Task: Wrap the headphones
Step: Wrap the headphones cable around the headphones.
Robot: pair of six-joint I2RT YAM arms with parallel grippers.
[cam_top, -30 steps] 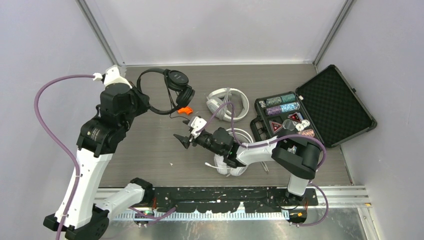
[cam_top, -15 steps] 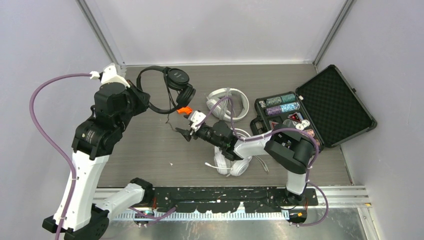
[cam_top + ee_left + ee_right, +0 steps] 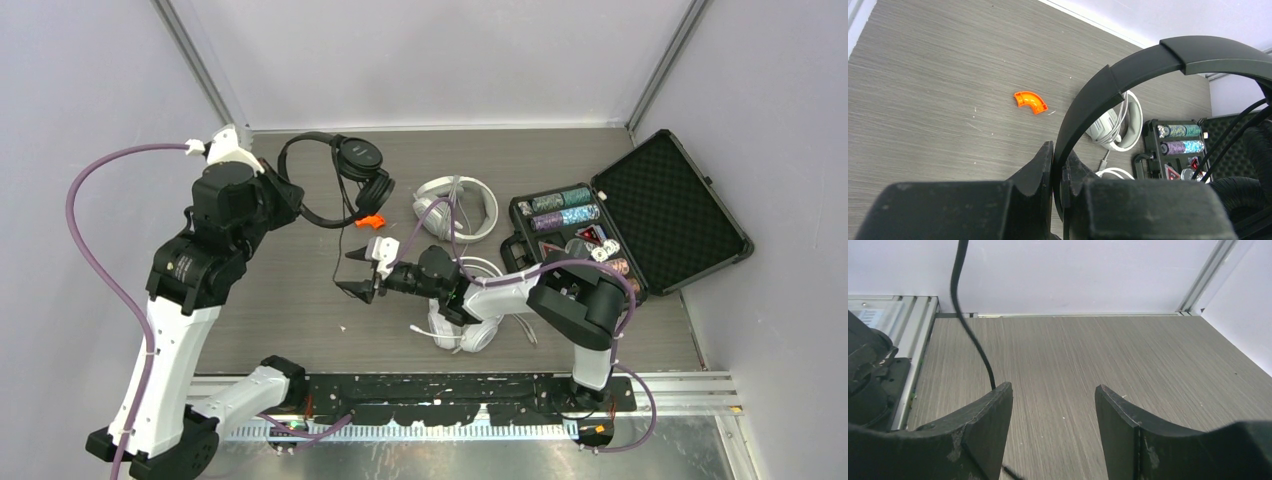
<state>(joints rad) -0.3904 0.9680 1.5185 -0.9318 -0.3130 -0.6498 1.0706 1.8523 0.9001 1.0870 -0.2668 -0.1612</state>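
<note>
Grip check, left arm: the left gripper has its two black fingers pressed together on the smooth plastic headband of the black headphones. The band arcs up and away from the pinch, and its padded round cups sit toward the far middle of the grey wood-grain table. I cannot tell whether the cups rest on the surface or hang just over it.

Right arm: the right gripper has its fingers spread wide with bare tabletop showing between them. It is well above the middle of the table and points toward the left side. The thin black cord drops from above and runs down to the edge of one finger. There it goes behind the finger, and a short bit shows again at the bottom of the wrist view. Nothing is pinched between these fingers.

Other task items:
- One white padded headset lies far of centre, its white cord looped over it.
- A second white headset lies nearer, partly under the right forearm.

Also on the table:
- A small orange curved plastic piece lies just near of the black cups.
- A black foam-lined hard case lies open on the right, rows of chips in its base.
</note>
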